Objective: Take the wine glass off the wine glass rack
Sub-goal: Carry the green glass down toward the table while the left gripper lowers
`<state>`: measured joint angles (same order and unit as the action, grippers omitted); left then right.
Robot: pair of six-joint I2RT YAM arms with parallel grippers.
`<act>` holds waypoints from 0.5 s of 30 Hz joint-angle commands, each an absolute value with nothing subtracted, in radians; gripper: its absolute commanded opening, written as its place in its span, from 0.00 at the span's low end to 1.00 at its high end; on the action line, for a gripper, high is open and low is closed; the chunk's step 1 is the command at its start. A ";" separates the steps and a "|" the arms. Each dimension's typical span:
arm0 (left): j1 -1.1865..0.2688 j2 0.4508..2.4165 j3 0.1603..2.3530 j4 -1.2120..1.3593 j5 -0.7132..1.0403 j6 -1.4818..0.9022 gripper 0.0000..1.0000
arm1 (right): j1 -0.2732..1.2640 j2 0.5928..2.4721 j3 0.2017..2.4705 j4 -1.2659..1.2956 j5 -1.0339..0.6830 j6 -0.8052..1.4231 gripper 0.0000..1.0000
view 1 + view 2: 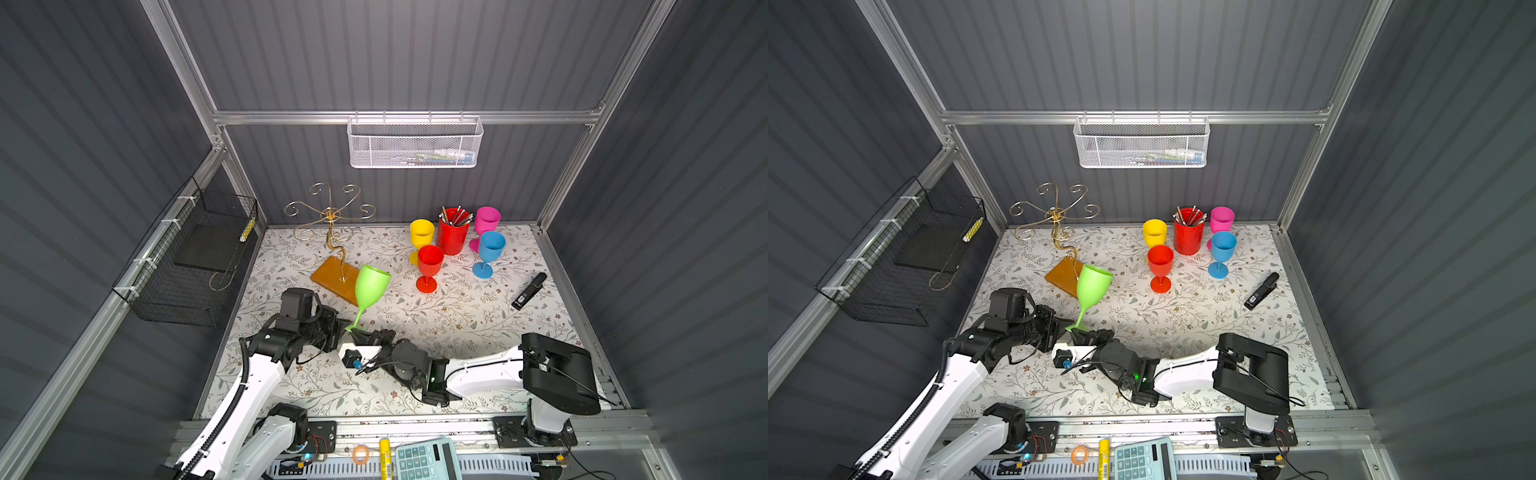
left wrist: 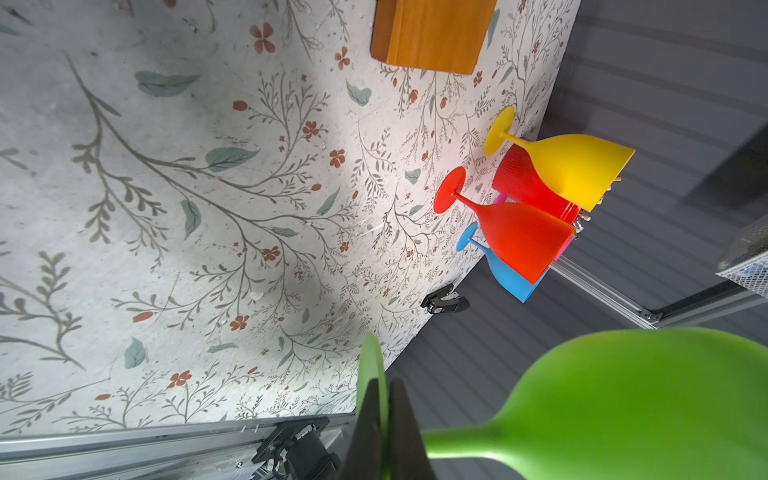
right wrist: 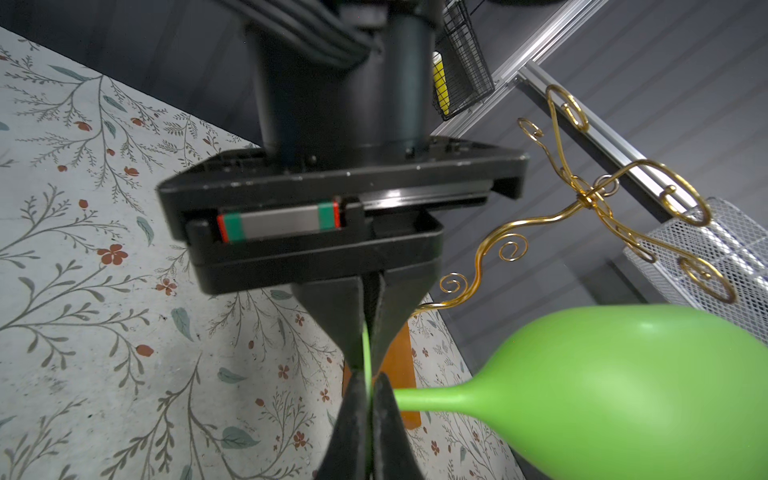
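The green wine glass [image 1: 371, 286] [image 1: 1093, 284] hangs tilted above the table, bowl up and leaning over the near corner of the rack's wooden base [image 1: 334, 278]. It is clear of the gold wire wine glass rack [image 1: 330, 216] [image 1: 1054, 216] [image 3: 594, 195], whose scroll arms hold nothing. My left gripper [image 1: 349, 326] [image 2: 388, 386] is shut on the glass's thin foot, seen edge-on between the jaws. From the opposite side my right gripper [image 1: 368, 334] [image 3: 370, 380] is shut on that same foot. The stem and bowl [image 2: 623, 407] [image 3: 602, 382] stick out sideways from both grips.
Yellow [image 1: 421, 235], red [image 1: 429, 266], blue [image 1: 489, 251] and pink [image 1: 487, 220] glasses stand at the back right around a red pen cup [image 1: 453, 232]. A black stapler [image 1: 528, 291] lies right. A black wire basket [image 1: 195, 257] hangs on the left wall, a white mesh basket [image 1: 415, 143] on the back wall.
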<state>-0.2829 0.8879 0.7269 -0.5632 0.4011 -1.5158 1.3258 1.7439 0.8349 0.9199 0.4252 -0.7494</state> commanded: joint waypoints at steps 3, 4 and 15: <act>-0.293 0.869 0.720 -0.571 0.389 -1.495 0.00 | 1.330 1.748 0.857 0.962 0.432 -0.751 0.00; -0.293 0.867 0.721 -0.572 0.383 -1.496 0.00 | 1.330 1.745 0.857 0.961 0.435 -0.752 0.00; -0.293 0.846 0.698 -0.505 0.367 -1.499 0.00 | 1.332 1.653 0.798 0.902 0.458 -0.693 0.50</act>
<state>-0.2874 0.8566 0.7139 -0.5385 0.3763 -1.5154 1.3285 1.6966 0.8188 0.9047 0.4423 -0.7212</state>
